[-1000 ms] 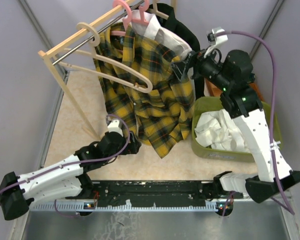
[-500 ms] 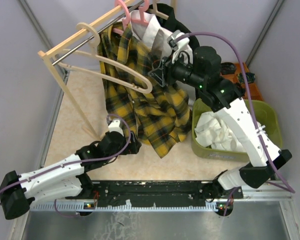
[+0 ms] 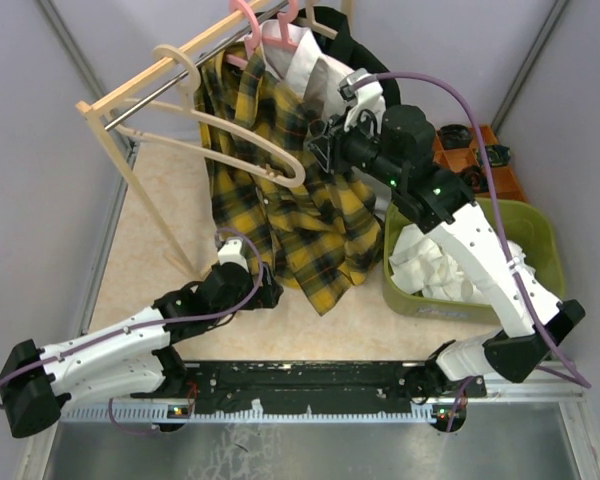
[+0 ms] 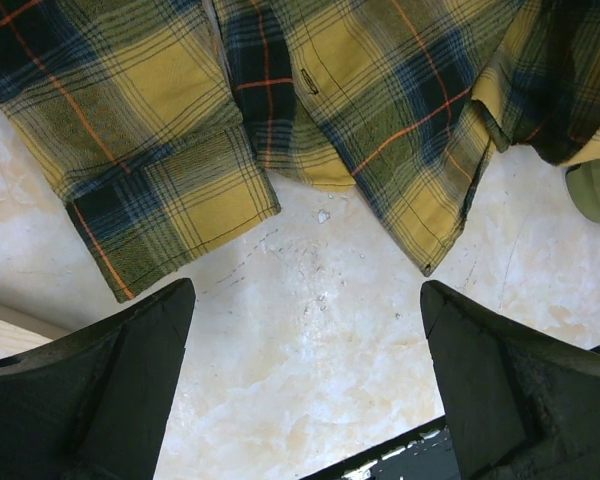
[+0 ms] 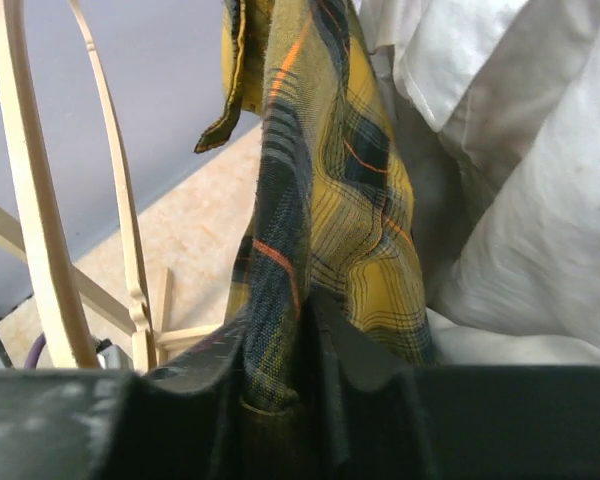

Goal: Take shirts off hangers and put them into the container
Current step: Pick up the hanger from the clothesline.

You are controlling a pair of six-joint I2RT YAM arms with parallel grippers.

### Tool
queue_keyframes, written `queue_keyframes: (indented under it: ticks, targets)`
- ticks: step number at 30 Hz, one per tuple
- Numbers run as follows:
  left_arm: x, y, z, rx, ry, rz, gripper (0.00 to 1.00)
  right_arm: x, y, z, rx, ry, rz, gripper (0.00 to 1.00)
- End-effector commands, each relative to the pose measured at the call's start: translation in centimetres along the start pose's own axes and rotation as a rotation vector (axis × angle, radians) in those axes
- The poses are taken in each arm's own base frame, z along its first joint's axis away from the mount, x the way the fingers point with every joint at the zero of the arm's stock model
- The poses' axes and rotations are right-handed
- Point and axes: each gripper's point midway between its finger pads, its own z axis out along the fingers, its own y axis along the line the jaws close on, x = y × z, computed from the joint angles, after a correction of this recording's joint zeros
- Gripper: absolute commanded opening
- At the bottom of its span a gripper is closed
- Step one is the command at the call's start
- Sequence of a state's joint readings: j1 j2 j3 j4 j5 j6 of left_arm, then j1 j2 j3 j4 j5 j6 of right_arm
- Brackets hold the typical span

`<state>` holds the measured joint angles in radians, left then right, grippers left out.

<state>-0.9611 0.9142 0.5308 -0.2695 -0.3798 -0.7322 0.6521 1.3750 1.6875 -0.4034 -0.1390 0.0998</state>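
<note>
Pinching the plaid shirt (image 3: 310, 215) in my right gripper (image 5: 302, 335), cloth bunched between the fingers, where it hangs at the wooden rack (image 3: 145, 75) (left gripper (image 4: 305, 305) gaping, empty) above the mottled beige tabletop (image 4: 320, 340), grey walls (image 3: 40, 200) around.

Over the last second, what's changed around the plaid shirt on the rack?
The right end effector swung left in the top view and closed on a fold of the yellow-and-dark-green plaid shirt. Unchanged: the left end effector, open near the hem, and the white shirt in the olive-green plastic basket.
</note>
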Motion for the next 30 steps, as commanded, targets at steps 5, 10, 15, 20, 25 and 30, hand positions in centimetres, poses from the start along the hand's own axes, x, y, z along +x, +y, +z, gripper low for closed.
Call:
queue_keyframes:
  ticks: [5,10,15,20,25,30]
  targets:
    - [-1.6,-1.0,-0.5,0.022,-0.028,-0.015,0.99,-1.9,1.2,2.1,-0.064,-0.198,0.093,0.09]
    - [-1.5,-0.6,-0.8,0.022,-0.034,-0.023,0.99,-3.3,1.6,0.7,-0.100,-0.385,0.148,0.00]
    - [-1.9,-0.9,-0.8,0.024,-0.040,-0.019,0.99,-5.0,2.3,0.2,-0.140,-0.467,0.204,0.00]
    - [-1.9,-1.0,-0.7,0.022,-0.032,-0.012,0.99,-7.3,2.6,-1.3,-0.170,-0.589,0.274,0.00]
    - [-2.0,-1.1,-0.8,0.026,-0.035,-0.015,0.99,-8.4,2.7,-2.1,-0.181,-0.617,0.330,0.00]
    - [-2.0,-1.1,-0.8,0.025,-0.037,-0.015,0.99,-9.2,2.7,-3.7,-0.191,-0.684,0.350,0.00]
